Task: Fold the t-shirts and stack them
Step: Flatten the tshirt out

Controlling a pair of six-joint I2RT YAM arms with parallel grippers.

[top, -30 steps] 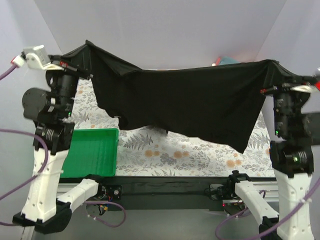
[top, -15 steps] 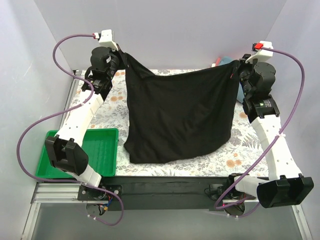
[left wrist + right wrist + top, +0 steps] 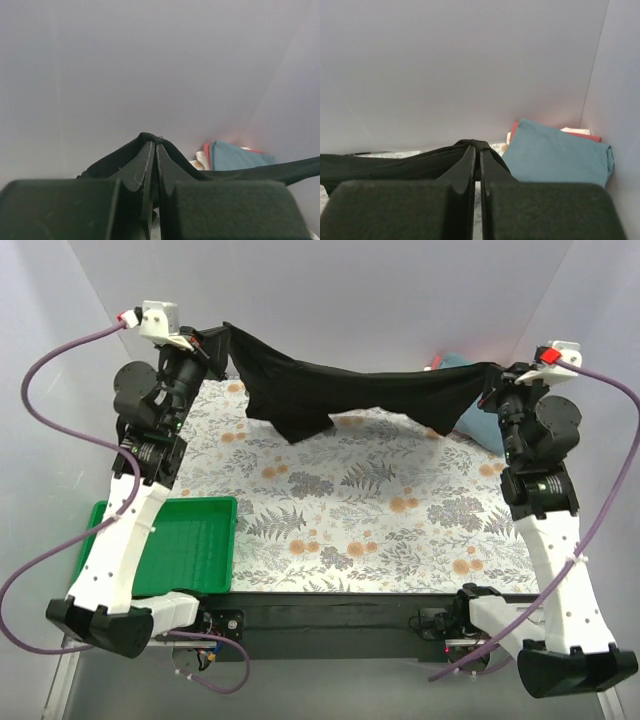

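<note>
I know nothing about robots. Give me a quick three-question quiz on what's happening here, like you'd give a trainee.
1. True or false: the black shirt lies in the green tray.
2. How many hands grip it? A) none B) one C) two
3. What colour is the folded shirt by the right wall?
Key: 1 false, it hangs stretched in the air. 2 C, the left hand and right hand each pinch an end. 3 teal.

The black t-shirt (image 3: 340,390) is matt soft cloth, the green tray (image 3: 190,540) smooth plastic.
</note>
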